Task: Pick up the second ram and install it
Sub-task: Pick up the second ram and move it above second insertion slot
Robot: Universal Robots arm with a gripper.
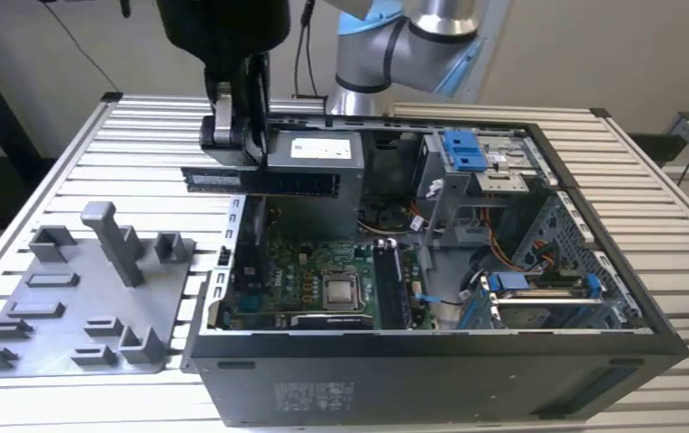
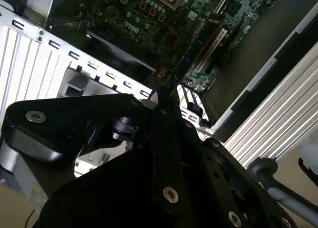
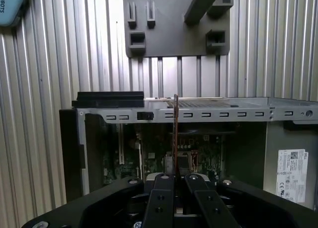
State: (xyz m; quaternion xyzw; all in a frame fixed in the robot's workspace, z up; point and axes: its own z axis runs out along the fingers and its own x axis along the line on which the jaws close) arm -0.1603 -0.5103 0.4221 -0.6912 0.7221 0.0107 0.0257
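The second ram (image 1: 275, 183) is a thin dark stick with a pale label, pinched at its upper edge by the gripper (image 1: 248, 158), whose fingers are narrow on it. In the exterior view its long axis runs nine to three, level, above the computer case (image 1: 441, 370) wall at ten o'clock. The first wrist view shows it edge-on as a thin line, with the grey holder plate (image 3: 169, 34) beyond.

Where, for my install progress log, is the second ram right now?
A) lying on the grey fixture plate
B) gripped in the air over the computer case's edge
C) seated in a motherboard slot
B: the gripper is shut on the second ram, holding it level above the rim of the open computer case.
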